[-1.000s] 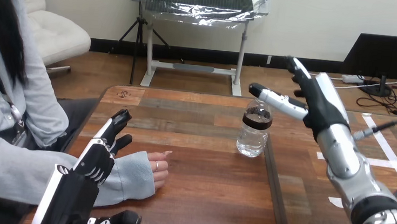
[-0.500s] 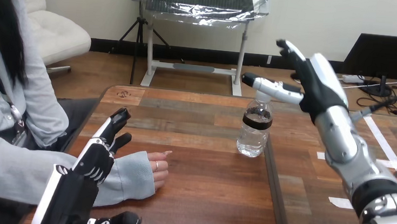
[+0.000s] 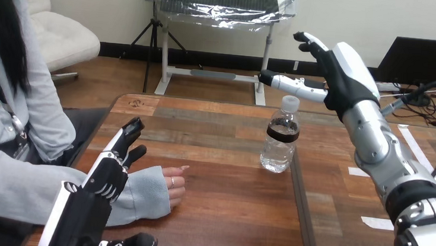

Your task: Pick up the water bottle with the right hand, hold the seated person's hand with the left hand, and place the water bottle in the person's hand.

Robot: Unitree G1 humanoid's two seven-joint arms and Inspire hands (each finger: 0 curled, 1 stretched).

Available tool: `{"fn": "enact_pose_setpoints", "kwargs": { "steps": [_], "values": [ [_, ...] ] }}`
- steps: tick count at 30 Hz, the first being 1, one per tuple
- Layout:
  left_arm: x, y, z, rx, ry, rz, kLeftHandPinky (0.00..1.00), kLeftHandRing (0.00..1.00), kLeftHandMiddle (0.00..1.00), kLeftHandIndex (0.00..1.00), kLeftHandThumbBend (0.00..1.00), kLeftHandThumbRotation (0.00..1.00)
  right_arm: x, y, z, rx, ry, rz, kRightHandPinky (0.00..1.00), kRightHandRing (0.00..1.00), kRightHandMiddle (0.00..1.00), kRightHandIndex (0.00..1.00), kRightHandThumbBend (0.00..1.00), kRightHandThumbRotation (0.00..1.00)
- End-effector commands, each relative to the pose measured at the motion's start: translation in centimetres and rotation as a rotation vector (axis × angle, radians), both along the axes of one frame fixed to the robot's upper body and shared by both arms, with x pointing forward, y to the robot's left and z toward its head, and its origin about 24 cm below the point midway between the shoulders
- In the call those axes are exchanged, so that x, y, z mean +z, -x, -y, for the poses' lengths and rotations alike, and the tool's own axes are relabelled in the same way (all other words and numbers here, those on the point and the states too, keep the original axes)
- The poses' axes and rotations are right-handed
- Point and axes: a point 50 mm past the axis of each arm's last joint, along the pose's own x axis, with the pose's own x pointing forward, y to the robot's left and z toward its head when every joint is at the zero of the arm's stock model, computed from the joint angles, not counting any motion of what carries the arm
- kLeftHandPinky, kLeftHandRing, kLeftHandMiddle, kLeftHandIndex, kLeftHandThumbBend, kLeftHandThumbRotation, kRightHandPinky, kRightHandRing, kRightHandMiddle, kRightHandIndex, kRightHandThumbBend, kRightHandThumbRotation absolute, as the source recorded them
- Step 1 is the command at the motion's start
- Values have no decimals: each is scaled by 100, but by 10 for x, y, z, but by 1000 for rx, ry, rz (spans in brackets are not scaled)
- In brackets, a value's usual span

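- Head view: the water bottle (image 3: 279, 141) stands upright mid-counter (image 3: 225, 219).
- The right hand (image 3: 339, 80) hovers just above its cap, fingers spread, holding nothing.
- The left hand (image 3: 105, 175), fingers straight, is over the person's sleeve (image 3: 140, 196).

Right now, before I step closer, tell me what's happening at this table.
The right robot hand hovers open above the bottle, not touching it. The bottle stands upright, capped, on the table. The left robot hand is open, fingers straight, at the person's sleeve; I cannot tell if they touch. The person's hand rests loosely curled on the table. Nothing is held yet.
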Motion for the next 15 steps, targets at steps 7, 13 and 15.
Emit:
{"fn": "enact_pose_setpoints", "kwargs": {
  "steps": [7,13,15],
  "values": [
    [7,-10,7,-17,11,66,93,98,97,93,100,63,36,-15,-14,31,105,62,82,89,88,87,100,73],
    [7,-9,8,-12,12,67,93,98,96,92,100,64,35,-15,-18,42,168,53,82,87,87,85,100,73],
    [7,-9,9,-14,15,66,93,98,96,92,100,64,34,-15,-18,41,187,47,82,87,86,84,100,74]
  ]
}}
